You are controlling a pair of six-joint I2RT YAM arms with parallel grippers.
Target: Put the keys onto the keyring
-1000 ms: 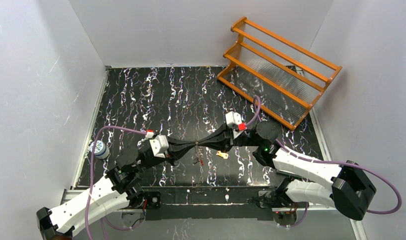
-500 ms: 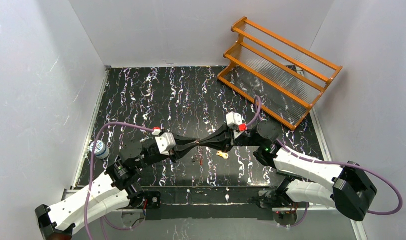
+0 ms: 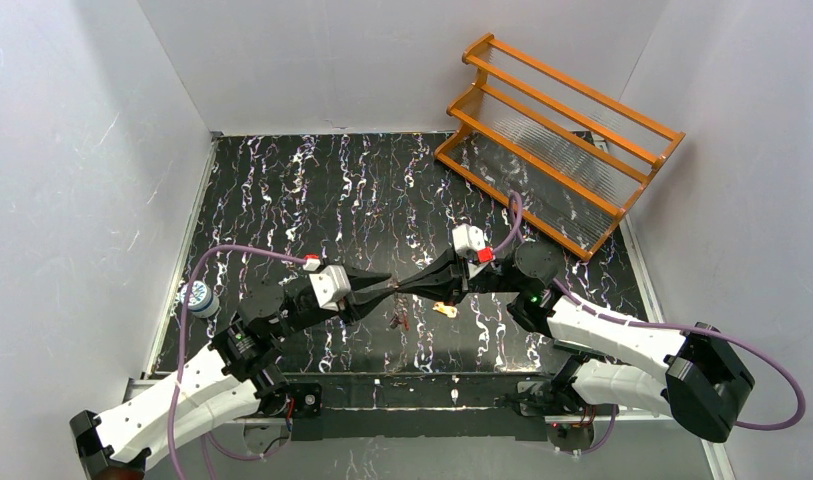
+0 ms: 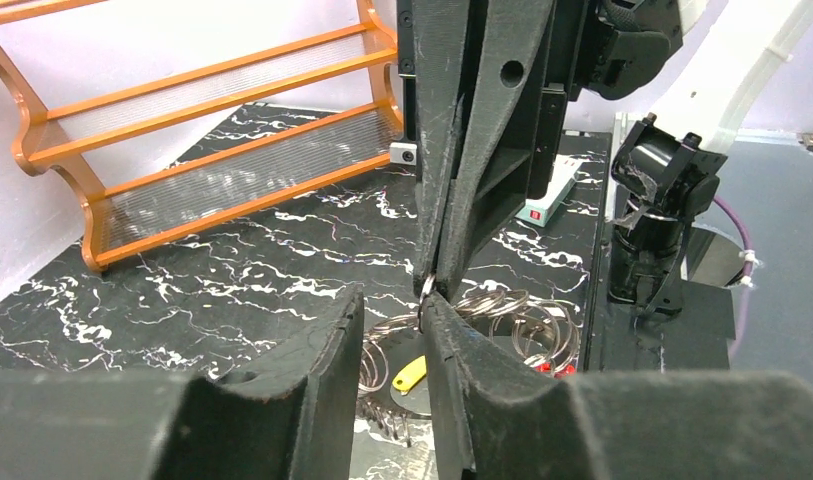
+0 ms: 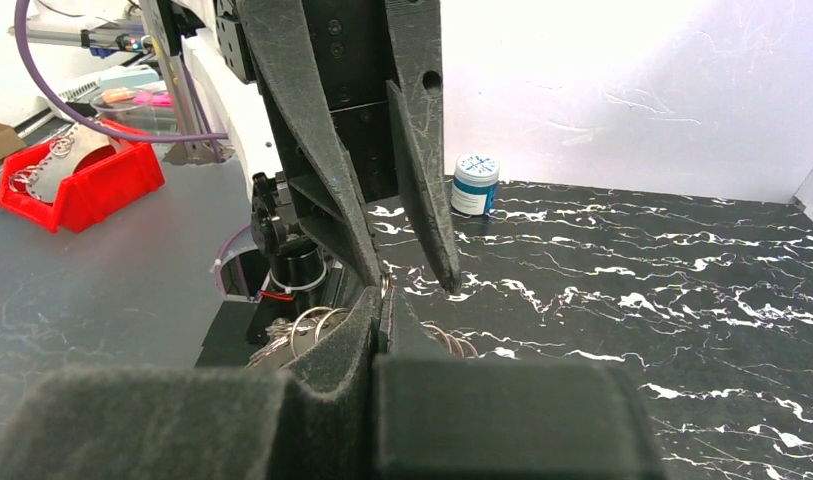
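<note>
Holding metal parts, a red bin [image 5: 87, 190] sat off the table [image 3: 332, 200]. A blue-lidded jar [image 5: 475, 183] stood shut, its contents not visible. The right gripper [image 5: 382, 300] was clenched on the keyring [image 4: 502, 312], whose coils hung above a brass key [image 4: 410, 372] on the table. The left gripper [image 4: 392, 310], clamped a second earlier, had parted its jaws beside the ring.

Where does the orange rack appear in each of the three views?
Top external: orange rack, upper right, against the back wall.
Left wrist: rack, upper left.
Right wrist: not in it.
Shared landmark: the black marbled mat, in all three.
</note>
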